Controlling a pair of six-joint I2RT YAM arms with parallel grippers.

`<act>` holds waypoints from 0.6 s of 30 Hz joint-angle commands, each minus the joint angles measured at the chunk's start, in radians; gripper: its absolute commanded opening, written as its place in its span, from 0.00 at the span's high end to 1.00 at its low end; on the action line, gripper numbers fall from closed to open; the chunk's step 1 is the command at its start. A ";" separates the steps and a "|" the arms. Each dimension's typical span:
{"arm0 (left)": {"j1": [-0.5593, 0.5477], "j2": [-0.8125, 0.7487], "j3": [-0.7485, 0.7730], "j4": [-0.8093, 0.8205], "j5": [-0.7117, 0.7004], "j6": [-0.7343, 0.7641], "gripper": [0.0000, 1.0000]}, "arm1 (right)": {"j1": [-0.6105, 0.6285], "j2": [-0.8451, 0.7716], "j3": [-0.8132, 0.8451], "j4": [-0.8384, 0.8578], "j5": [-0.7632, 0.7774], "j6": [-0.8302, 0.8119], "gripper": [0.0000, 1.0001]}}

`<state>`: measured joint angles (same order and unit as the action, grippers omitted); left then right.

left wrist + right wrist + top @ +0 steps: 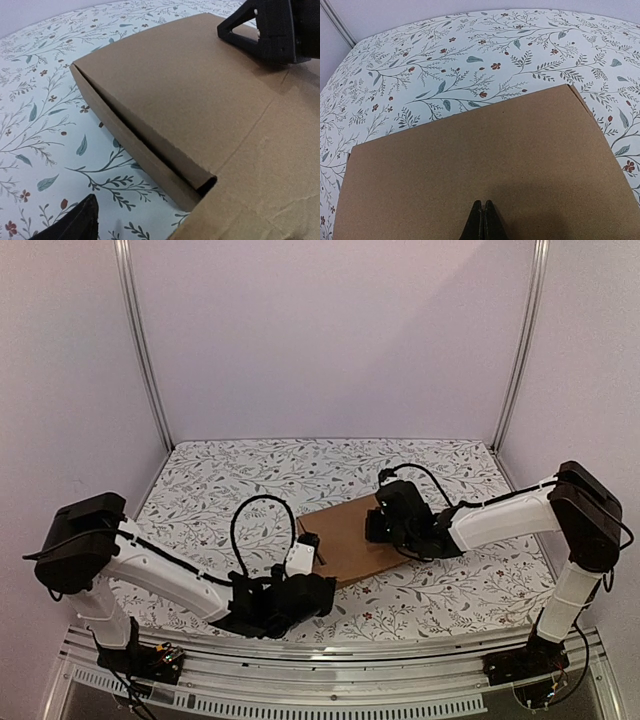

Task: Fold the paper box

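Folded paper box point(345, 538).
Right claw point(482, 219) pressed together atop it; the left wrist view shows its gaping seam point(165, 167) (left claw point(312, 558) spread).

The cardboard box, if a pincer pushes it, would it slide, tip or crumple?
Probably slides: the cardboard box lies low and flat on the floral tablecloth, so tipping seems unlikely. Likely light and stiff, yet its lid bows open along one edge, so it may spring up.
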<state>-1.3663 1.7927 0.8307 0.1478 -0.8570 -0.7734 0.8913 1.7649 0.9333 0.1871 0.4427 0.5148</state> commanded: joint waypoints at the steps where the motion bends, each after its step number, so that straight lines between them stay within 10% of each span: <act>1: -0.016 -0.070 -0.034 -0.073 0.133 0.029 0.19 | 0.007 0.050 -0.024 0.022 0.016 0.015 1.00; 18: 0.009 -0.559 -0.164 -0.187 0.403 0.222 0.18 | 0.007 0.084 -0.005 0.041 -0.010 0.001 1.00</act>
<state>-1.3674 1.3487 0.6945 0.0452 -0.5434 -0.6033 0.8913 1.8065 0.9329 0.2344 0.4427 0.5209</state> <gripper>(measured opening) 0.817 0.004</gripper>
